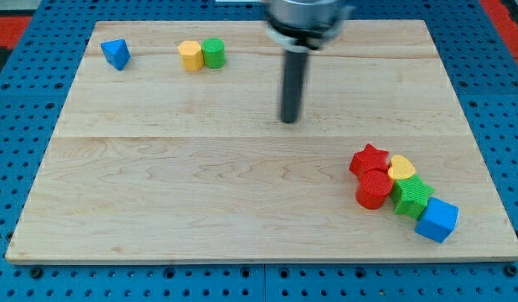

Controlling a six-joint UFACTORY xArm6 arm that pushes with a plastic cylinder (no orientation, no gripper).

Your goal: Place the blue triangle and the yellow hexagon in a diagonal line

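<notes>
- My tip (290,120) rests on bare board a little right of centre in the upper half, touching no block. The rod rises straight from it into the arm's blurred head at the view's top.
- No gripper on this rig, so there are no jaws to call wide or narrow; the rod holds nothing.
- Blue triangle (116,54) sits alone near the board's upper left corner, well apart from my tip.
- Yellow hexagon (190,55) lies to the triangle's right, at about the same height in the view, so the two sit level along the top edge. Clear wood between them.
- Green cylinder (214,53) is pressed against the hexagon's right side, touching it. It stands between my tip and the hexagon on that side.
- Between my tip and that pair there is only open board.
- Lower right holds a tight cluster, far from both task blocks: red star (370,159), yellow heart (401,169) just right of it, red cylinder (374,190) below the star, green block (412,195) beside that, its shape unclear, and blue cube (437,220) at the cluster's lower right end.
- Cluster blocks look to be touching their neighbours.
- Wooden board (200,193) lies on a blue pegboard surface (24,117); red shows at the view's upper corners.
</notes>
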